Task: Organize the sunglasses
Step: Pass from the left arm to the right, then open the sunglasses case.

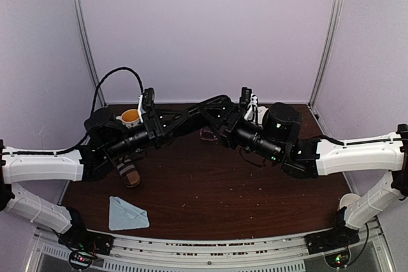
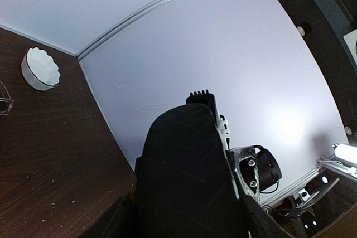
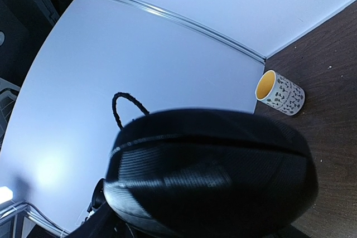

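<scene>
A black oblong case (image 1: 209, 106) is held above the table between my two grippers. My left gripper (image 1: 190, 115) is opening at its left end, and my right gripper (image 1: 224, 123) is shut on its right end. The case fills the left wrist view (image 2: 184, 176) and the right wrist view (image 3: 212, 176), where its zip line shows and my fingers are hidden behind it. The pink-framed sunglasses (image 1: 208, 134) lie on the table just below the case; their edge shows in the left wrist view (image 2: 4, 98). The dark sunglasses are out of view.
A tan striped case (image 1: 128, 172) lies at the left under the left arm. A pale blue cloth (image 1: 127, 214) lies front left. A yellow-lined mug (image 1: 131, 116) (image 3: 280, 93) stands back left. A white fluted bowl (image 1: 255, 110) (image 2: 40, 68) stands at the back.
</scene>
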Robot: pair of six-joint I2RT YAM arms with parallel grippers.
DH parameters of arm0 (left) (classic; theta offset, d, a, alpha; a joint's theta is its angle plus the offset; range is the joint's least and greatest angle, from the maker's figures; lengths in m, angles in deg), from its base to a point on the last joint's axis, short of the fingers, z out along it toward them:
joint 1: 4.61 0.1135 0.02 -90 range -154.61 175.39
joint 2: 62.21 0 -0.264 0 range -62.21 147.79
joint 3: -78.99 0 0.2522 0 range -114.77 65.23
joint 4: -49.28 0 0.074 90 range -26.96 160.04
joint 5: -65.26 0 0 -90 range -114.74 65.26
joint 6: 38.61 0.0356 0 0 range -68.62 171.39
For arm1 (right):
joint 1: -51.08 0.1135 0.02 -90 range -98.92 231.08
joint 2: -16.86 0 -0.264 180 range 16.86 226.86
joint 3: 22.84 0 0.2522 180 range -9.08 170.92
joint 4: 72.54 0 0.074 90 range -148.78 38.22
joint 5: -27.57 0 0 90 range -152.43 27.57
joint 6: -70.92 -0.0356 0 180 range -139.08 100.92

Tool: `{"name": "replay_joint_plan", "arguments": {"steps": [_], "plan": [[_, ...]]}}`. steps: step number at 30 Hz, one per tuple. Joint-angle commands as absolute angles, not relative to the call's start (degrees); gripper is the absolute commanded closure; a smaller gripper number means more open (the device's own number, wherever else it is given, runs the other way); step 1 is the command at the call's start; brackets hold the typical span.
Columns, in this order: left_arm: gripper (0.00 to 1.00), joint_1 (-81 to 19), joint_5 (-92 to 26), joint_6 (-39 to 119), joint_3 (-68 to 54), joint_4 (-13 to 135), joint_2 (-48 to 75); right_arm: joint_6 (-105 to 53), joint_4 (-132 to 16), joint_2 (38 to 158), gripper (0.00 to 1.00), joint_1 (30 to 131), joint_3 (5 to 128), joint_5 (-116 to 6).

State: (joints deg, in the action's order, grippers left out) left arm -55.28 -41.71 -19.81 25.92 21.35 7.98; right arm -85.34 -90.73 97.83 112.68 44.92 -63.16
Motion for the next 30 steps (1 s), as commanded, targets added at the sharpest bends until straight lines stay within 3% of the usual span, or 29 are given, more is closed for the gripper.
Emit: {"name": "replay_joint_plan", "arguments": {"steps": [1,4,5,11,18,30], "plan": [[0.36,-56.1,-42.6,-14.9,25.8,26.1,5.8,-80.6,-89.9,97.4,0.49,112.3,44.7,-61.5],[0.04,-56.1,-42.8,-9.9,25.0,33.3,3.1,-75.8,-86.9,95.5,0.49,112.1,43.9,-59.9],[0.02,-56.1,-42.8,-8.6,25.3,34.9,2.1,-74.0,-85.6,94.7,0.49,111.9,44.0,-58.6],[0.02,-56.0,-42.6,0.5,25.6,44.2,-3.0,-61.1,-75.6,89.6,0.49,110.6,44.5,-51.0],[0.02,-56.0,-50.4,13.9,20.5,54.8,-1.9,-49.7,-67.5,83.5,0.48,110.4,44.1,-43.7],[0.02,-58.1,-60.9,19.7,16.4,51.2,4.0,-44.2,-60.5,81.7,0.52,110.4,45.4,-40.8]]}}
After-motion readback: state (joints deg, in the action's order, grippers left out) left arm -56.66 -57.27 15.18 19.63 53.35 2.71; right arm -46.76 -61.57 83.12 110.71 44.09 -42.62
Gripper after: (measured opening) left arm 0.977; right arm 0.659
